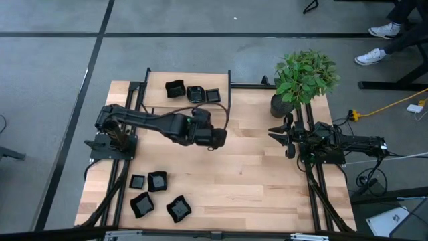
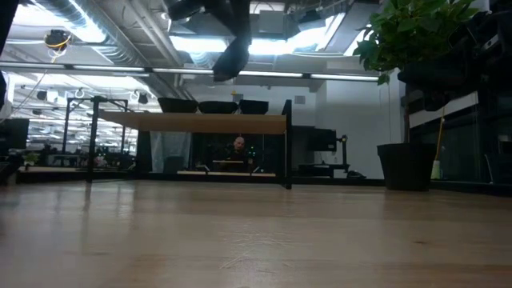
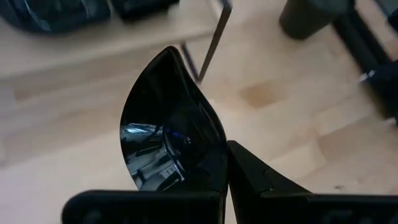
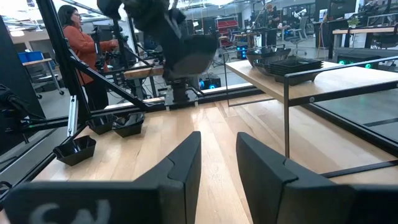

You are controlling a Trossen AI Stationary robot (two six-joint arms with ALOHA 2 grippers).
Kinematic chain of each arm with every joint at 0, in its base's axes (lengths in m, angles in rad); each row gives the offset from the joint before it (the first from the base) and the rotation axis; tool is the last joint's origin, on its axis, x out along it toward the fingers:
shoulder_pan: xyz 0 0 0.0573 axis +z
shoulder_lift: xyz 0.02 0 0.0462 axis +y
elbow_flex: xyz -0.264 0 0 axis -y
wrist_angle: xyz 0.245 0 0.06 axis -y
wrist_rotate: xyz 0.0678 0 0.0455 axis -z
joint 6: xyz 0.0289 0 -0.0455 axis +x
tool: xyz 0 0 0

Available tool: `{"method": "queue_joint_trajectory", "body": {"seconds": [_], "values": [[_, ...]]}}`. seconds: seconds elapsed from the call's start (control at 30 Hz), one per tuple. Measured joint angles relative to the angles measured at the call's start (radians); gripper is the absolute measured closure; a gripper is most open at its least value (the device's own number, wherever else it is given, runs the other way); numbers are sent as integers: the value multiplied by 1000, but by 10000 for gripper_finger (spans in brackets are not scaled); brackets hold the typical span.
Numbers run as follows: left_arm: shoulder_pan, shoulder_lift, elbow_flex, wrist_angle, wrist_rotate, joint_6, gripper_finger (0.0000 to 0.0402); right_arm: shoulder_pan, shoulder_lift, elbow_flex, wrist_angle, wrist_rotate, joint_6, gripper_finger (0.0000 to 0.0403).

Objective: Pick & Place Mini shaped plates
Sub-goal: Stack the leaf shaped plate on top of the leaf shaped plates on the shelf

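Clamped by its rim in the left gripper (image 3: 227,186), a glossy black curved mini plate (image 3: 171,124) hangs above the table. The raised wooden shelf (image 1: 160,99) with three plates lies just beyond, nearer this arm. The right gripper (image 4: 217,155) waits part-open, empty.

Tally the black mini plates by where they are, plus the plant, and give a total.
Plates on the raised shelf: 3
Plates on the table's near-left corner: 4
Plate held in the left gripper: 1
Potted plant: 1
Total: 9
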Motion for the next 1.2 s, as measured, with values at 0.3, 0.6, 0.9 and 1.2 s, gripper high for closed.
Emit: {"method": "queue_joint_trajectory", "body": {"seconds": [0.3,0.6,0.9,1.2], "values": [[0,0,108,-2,-162,257,399,0,0,0,0,0,0,300],[20,0,193,-6,-344,605,399,0,0,0,0,0,0,300],[94,0,219,-2,-302,949,399,0,0,0,0,0,0,300],[183,0,219,-26,-146,1210,399,0,0,0,0,0,0,300]]}}
